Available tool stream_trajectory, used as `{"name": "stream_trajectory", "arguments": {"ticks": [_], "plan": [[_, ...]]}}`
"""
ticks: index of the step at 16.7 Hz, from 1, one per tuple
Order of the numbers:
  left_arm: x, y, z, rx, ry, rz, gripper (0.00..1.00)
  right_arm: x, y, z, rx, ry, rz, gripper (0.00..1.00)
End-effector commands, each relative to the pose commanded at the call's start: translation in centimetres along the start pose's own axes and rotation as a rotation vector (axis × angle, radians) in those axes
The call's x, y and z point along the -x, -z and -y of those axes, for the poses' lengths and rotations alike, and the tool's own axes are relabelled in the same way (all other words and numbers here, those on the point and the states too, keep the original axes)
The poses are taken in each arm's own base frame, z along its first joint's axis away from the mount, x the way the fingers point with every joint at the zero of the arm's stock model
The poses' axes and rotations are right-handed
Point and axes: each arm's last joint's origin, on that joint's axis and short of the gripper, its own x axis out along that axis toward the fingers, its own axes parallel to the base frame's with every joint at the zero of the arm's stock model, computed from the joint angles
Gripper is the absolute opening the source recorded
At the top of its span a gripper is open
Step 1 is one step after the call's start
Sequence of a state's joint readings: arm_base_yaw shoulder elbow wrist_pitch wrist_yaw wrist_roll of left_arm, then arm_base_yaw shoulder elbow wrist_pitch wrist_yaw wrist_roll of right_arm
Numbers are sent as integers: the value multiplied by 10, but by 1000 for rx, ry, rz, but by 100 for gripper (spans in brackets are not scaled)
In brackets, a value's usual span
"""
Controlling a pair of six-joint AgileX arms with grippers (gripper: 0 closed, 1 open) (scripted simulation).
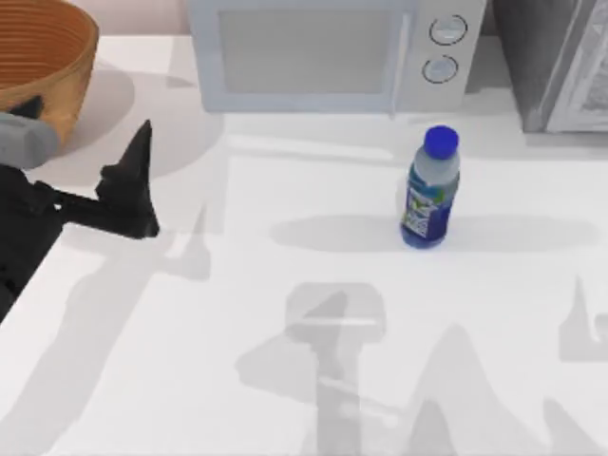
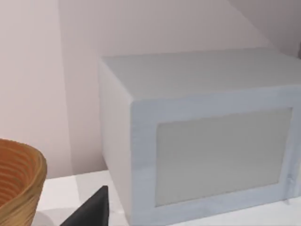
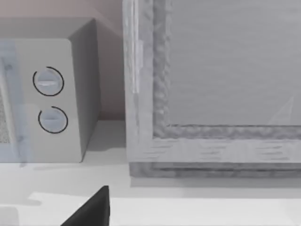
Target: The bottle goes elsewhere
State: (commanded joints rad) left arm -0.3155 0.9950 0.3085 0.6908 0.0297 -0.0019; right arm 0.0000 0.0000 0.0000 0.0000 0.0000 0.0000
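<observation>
The bottle (image 1: 432, 190) stands upright on the white table right of centre, just in front of the microwave's dials. It is small and clear, with a bright blue cap and a blue label. My left gripper (image 1: 133, 190) hovers at the table's left side, far from the bottle, with nothing in it. A dark part of it (image 2: 91, 212) shows in the left wrist view, facing the microwave. A dark part of my right gripper (image 3: 91, 212) shows in the right wrist view, facing the microwave's dial side and a grey cabinet.
A white microwave (image 1: 313, 52) stands along the back edge. A wicker basket (image 1: 38, 57) sits at the back left, close to my left arm. A grey cabinet (image 1: 560, 66) fills the back right corner. Bare white table (image 1: 285, 380) lies in front.
</observation>
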Motion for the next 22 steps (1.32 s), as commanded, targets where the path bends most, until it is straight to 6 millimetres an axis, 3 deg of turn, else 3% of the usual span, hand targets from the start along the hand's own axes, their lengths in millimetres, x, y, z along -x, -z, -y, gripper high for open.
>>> {"name": "stream_trajectory", "arguments": {"ticks": [4,7,10,17,22], "plan": [[-57,20,31,3,132,-3,100,0,0,0,0,0,0,100],[-90,51,61,4,227,-4,100,0,0,0,0,0,0,100],[-111,90,92,4,311,-5,100,0,0,0,0,0,0,100],[-119,169,139,3,445,-3,100,0,0,0,0,0,0,100],[-117,183,146,2,468,-2,100,0,0,0,0,0,0,100]]}}
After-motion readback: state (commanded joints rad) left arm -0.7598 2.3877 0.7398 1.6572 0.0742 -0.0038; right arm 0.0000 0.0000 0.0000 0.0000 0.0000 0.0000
